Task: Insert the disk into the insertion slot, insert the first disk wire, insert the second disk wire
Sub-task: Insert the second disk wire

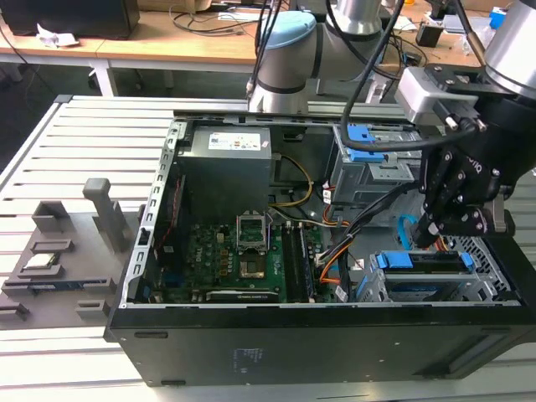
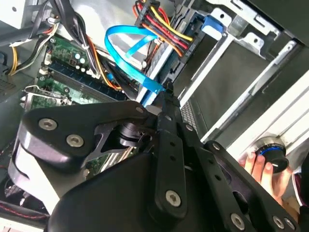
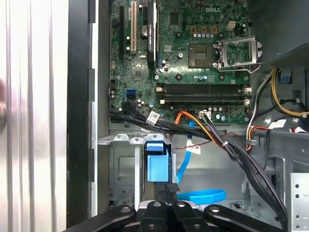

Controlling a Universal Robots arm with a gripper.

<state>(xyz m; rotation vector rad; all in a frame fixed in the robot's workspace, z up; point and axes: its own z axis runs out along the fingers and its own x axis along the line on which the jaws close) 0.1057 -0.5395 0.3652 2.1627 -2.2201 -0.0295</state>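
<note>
Black gripper (image 3: 166,202) linkages crowd the foreground in both wrist views, the fingers pressed together on the dark plug at the end of a blue wire (image 3: 200,196), which arches up in a loop beside the gripper. The second wrist view shows the same gripper (image 2: 166,96) at the end of the blue wire (image 2: 128,41), beside a red, yellow and black wire bundle (image 2: 161,26); it also catches a person's hand (image 2: 263,169) on a blue-ringed knob (image 2: 270,149) outside the case. The first wrist view instead looks down on the motherboard (image 3: 193,48) and on the blue end of the disk (image 3: 157,162), seated in the insertion slot (image 3: 123,164). The exterior view takes in the whole open computer case (image 1: 318,352) lying on a slatted table (image 1: 50,151): the gripper (image 1: 429,233) hangs just above the disk (image 1: 419,261), which sits inside the insertion slot (image 1: 481,280) at the exterior view's right, with a taller grey cage (image 1: 368,167) behind it and a grey fixture (image 1: 59,251) well apart at the exterior view's left
</note>
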